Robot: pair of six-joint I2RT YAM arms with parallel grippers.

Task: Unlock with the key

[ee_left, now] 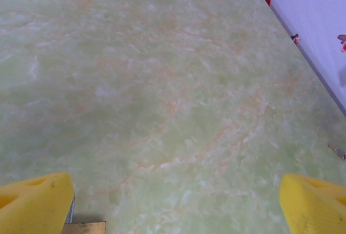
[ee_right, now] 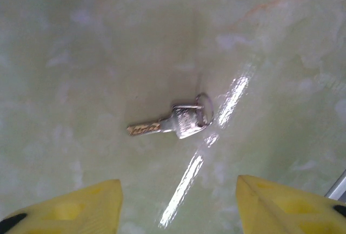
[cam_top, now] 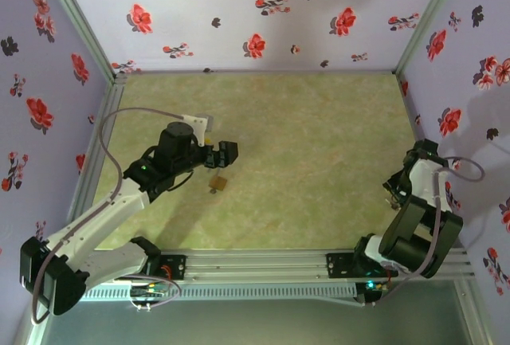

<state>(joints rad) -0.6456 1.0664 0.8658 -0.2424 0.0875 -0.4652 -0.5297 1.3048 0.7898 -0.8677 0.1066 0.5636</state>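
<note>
Grey metal, the key (ee_right: 173, 121) lay flat on the table (ee_right: 65, 55); the right claw (ee_right: 178, 191) hung over it, jaws apart, likely to pinch it. The left claw (ee_left: 175, 191) gaped wide beside the padlock (cam_top: 217, 183).

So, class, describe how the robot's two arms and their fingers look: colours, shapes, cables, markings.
The left arm and right arm both have white links joined by chunky black joint housings. A thin grey cable loops beside each. The left arm's fingers and the right arm's fingers are bright yellow blunt wedges; the right ones carry small black marks.
</note>
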